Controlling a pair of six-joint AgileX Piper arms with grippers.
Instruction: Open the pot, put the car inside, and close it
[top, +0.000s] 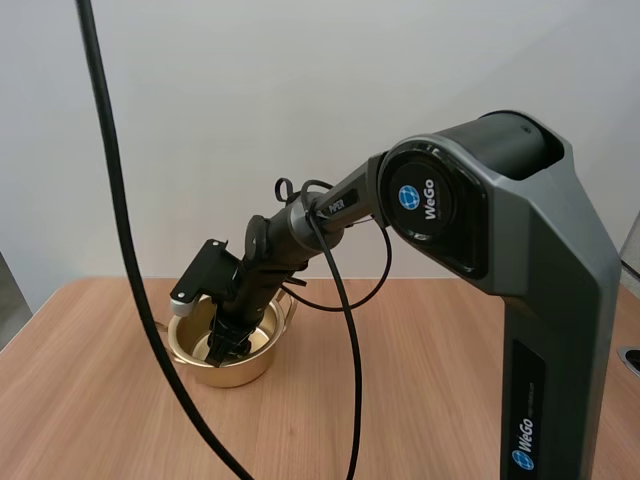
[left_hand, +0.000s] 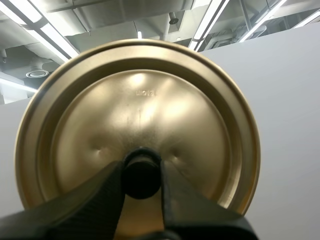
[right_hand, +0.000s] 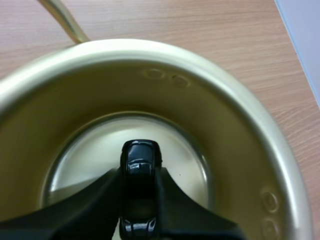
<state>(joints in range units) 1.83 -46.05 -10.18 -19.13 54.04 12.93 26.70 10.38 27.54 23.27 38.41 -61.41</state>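
1. Pot (top: 245, 372), gold in colour, is seen standing uncovered on the wooden table (top: 450, 400), at about 8 o'clock from the middle of the high view. One handle (top: 288, 306) is shown at the 2 o'clock side of its rim.
2. A round gold lid (left_hand: 150, 100) is held off the pot, its upper face turned toward the left wrist camera. Where it hangs in relation to the table cannot be told.
3. The right arm (top: 330, 210) is stretched from 3 o'clock toward 8 o'clock in the high view. The right gripper (top: 222, 350) at its end is lowered inside the pot's mouth.
4. The left gripper (left_hand: 141, 170) is closed narrowly on the lid's black knob (left_hand: 141, 177), which is pinched between the two fingertips.
5. A small glossy black car (right_hand: 141, 165) is clamped by its sides between the right gripper's fingers. It is held within the pot's walls, over the pale floor. Whether it touches that floor cannot be told.
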